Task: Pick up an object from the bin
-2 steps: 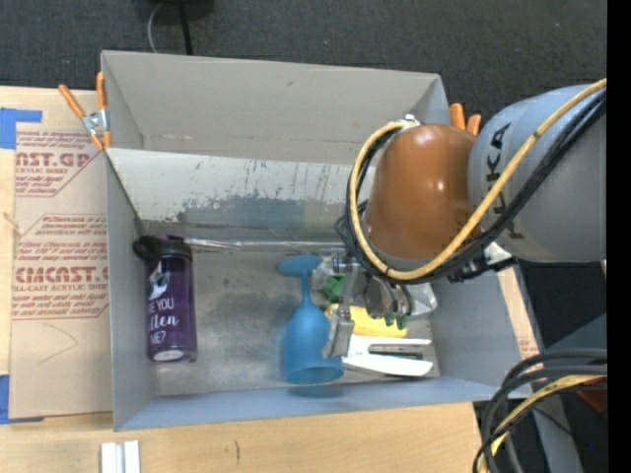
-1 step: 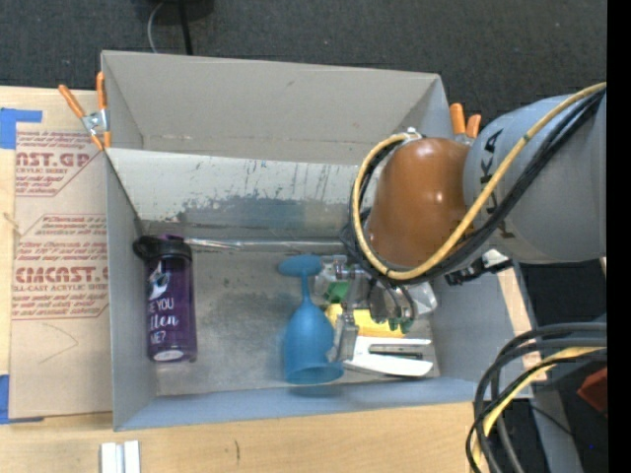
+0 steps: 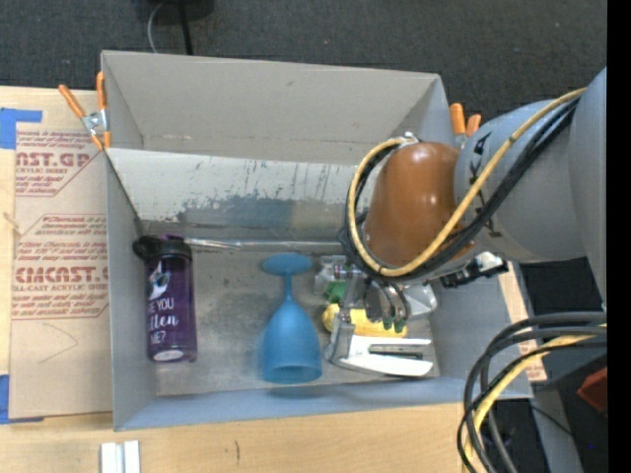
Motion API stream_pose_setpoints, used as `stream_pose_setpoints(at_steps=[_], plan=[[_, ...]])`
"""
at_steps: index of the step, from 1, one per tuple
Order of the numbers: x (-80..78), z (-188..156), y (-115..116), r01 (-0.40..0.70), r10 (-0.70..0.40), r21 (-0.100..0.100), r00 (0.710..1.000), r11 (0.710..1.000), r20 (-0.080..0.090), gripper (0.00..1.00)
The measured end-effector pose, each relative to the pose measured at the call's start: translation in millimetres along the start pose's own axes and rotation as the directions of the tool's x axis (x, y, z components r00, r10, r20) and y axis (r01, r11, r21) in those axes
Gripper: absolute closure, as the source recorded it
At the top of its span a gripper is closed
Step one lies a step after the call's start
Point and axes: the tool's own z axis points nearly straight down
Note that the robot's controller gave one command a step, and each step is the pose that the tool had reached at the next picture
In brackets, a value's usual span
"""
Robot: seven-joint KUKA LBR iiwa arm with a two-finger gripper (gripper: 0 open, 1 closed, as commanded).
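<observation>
the claw (image 3: 367,311) hangs just above a white and yellow stapler (image 3: 394,361), with a blue goblet (image 3: 289,341) just to its left. whether it's apart or together i cannot tell. best to go straight down, clear of the goblet.

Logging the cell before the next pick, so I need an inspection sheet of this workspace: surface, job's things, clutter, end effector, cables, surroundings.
Surface: grey bin floor, scuffed, bare between the items.
Job's things: purple bottle lying beside the left wall, cap toward the far wall; blue goblet lying mid-floor, bowl toward the near wall; white tool with a yellow part, at the right.
Clutter: small green pieces beside the white tool.
End effector: low over the right-hand cluster, just above the white tool.
Cables: yellow and black cables loop round the orange cover.
Surroundings: dark floor beyond the far wall.
</observation>
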Motion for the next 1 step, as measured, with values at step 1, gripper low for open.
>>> stream_pose_setpoints(at_steps=[1], plan=[[-9.7,42.2,-16.5,-0.226,0.226,-0.002,0.974,0.974,0.003,0.0]])
